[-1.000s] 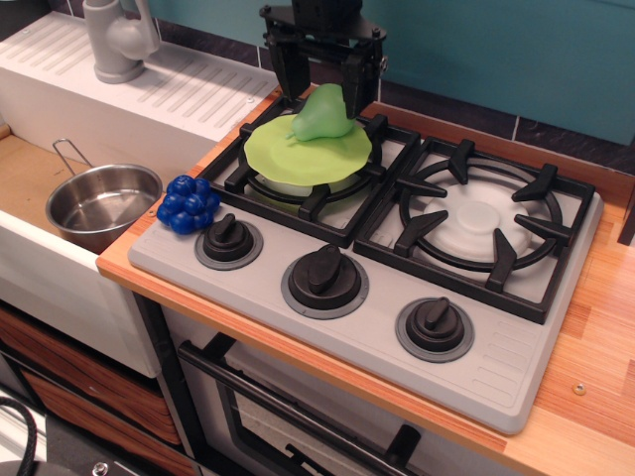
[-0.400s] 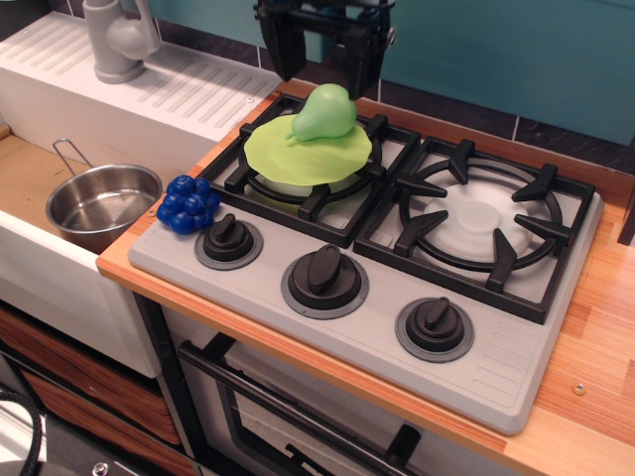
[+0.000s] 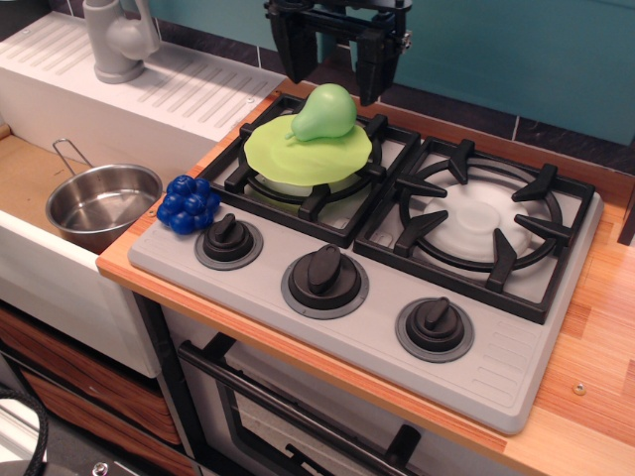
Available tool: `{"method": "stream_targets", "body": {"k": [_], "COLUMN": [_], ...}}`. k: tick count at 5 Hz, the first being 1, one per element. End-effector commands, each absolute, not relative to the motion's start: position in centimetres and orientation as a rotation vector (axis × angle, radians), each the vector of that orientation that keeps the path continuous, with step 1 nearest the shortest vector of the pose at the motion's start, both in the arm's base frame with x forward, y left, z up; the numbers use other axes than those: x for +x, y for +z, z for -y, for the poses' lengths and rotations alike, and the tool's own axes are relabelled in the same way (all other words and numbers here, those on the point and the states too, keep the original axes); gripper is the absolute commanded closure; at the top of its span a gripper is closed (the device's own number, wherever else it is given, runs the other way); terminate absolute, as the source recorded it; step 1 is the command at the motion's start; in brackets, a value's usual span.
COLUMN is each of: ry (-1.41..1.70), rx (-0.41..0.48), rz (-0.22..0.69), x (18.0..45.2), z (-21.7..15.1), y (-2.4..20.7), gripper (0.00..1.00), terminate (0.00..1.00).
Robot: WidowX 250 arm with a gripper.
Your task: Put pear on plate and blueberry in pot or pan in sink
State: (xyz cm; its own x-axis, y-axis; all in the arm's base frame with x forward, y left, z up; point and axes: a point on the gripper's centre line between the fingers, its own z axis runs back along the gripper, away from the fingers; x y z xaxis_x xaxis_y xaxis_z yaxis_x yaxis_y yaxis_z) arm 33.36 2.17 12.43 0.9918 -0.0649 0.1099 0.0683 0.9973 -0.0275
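Overhead, the claw [image 3: 335,71] hangs with fingers spread wide, empty, above the pear [image 3: 324,112] on the plate [image 3: 298,154].

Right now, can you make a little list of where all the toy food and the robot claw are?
pear: resting on the plate, at its back edge
plate: on the left burner
blueberry: on the stove's front left corner, beside a knob
pot: in the sink, empty
gripper: open, above the pear, holding nothing
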Motion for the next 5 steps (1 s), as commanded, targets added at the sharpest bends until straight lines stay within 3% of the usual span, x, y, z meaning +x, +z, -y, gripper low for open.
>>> {"method": "stream_targets", "body": {"k": [1,3,5], "ry": [-0.072,-0.072,-0.169], "rx": [-0.022,-0.022,0.066], "rz": [0.178,0.178,0.224], "x": [33.6,33.6,31.4], "z": [-2.0,-2.0,-5.0], "y": [14.7,14.7,12.8], "gripper": [0.00,0.00,0.00], "terminate": [0.00,0.00,0.00]}}
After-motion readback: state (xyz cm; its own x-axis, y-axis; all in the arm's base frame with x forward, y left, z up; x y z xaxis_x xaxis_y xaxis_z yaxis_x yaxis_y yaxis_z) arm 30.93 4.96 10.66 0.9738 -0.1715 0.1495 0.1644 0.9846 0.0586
